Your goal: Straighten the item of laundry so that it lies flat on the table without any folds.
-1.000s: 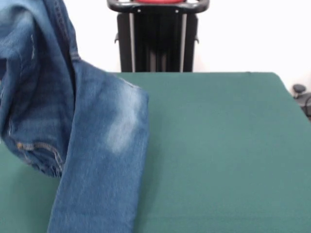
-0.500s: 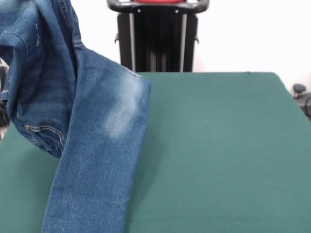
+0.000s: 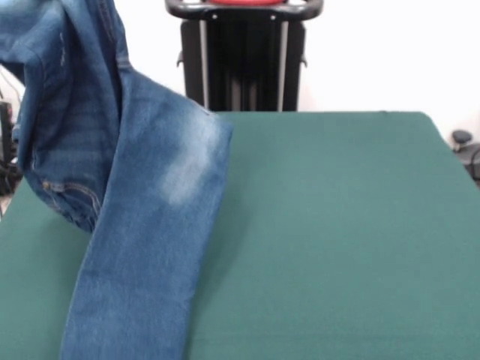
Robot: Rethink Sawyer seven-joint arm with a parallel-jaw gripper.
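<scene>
spanning nearly the whole front view, largest of all: one bench [image 3: 337,225], dark green, cloth-like top, bare across the middle and right. counting one only.

draped over the bench's left side: one pair of jeans [image 3: 142,225], blue denim, a single garment. hanging from somewhere above the top edge at upper left, so lifted rather than laid flat. running down and toward the bottom edge: one leg, with one pale faded patch [image 3: 187,180] about halfway along it, lower part apparently resting on the bench and passing out of the picture at the bottom. hanging further left: a bunched, doubled-over part with orange-tan stitching [image 3: 71,196] along a curved seam, probably the waist or pocket region, seemingly clear of the bench but hard to be sure.

judging the step: mid-lift, garment raised at one end and partly trailing, not yet spread. still folded on itself at the left, so well short of flat.

judging the next move: carrying the raised end away from the trailing leg so the cloth draws out straight, then lowering it gently without letting the bunched part drop onto the leg. plenty of bare bench to the right for that.

end effector: not visible, cut off above the top edge; cannot tell whether apart, together or clamped on the denim.
</scene>
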